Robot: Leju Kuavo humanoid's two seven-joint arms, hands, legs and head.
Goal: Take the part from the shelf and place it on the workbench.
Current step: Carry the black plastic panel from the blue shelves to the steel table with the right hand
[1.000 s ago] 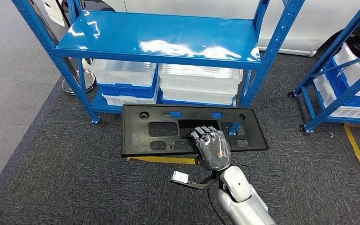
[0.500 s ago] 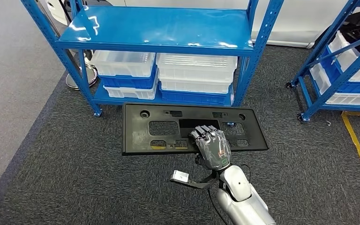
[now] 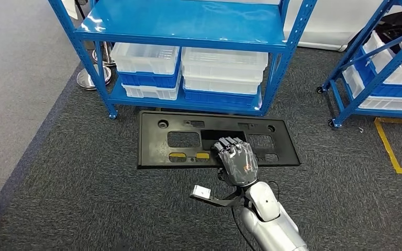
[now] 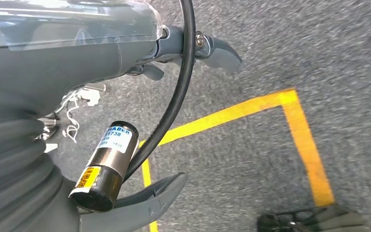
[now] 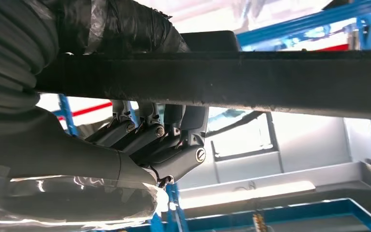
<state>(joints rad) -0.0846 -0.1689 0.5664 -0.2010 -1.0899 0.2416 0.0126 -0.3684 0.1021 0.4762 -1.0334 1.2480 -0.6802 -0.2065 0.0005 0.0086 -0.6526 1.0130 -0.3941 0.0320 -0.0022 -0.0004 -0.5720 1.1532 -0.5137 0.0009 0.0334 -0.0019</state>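
The shelf [image 3: 188, 23] has slid toward 12 o'clock over the last second: the robot is backing away. The right hand [image 3: 237, 163] grips the part [image 3: 188, 144] level at centre. The left hand's [image 4: 67, 53] fingers are open and empty. Workbench next, probably.

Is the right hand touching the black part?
Touching. The head view shows the right hand gripping the part; the right wrist view shows fingers hooked through it.

part [image 3: 188, 141]: sitting flat in the right hand [image 3: 236, 163], just in front of the shelf [image 3: 188, 23]
bins [image 3: 225, 76]: stacking under the shelf's top board
second rack [image 3: 377, 63]: standing off right
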